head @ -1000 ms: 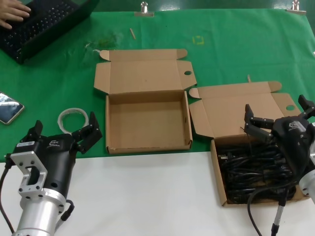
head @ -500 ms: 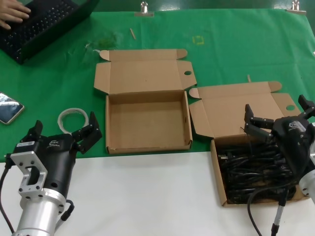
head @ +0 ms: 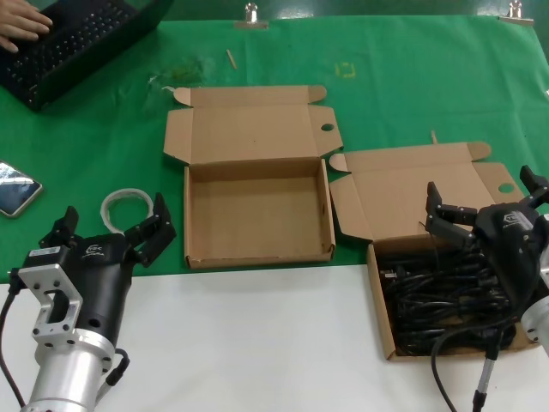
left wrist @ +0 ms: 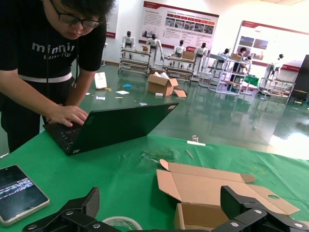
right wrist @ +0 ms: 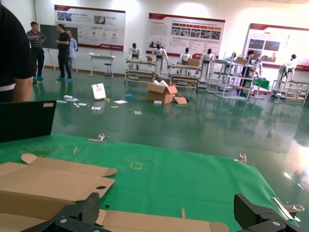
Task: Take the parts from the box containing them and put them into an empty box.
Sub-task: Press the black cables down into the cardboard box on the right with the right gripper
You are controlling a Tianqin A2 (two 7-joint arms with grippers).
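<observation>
Right gripper (head: 485, 206) hangs over the far edge of the box containing them (head: 382, 318), its fingers spread wide and holding nothing; small white lettering on its black body is too small to read. Black cable parts (head: 437, 296) fill that box, at the right on the white surface. Left gripper (head: 111, 230) is starting to close, still empty, near the white ring (head: 127, 206). Between the 2 arms on the green mat sits the empty box (head: 257, 215), lid up.
</observation>
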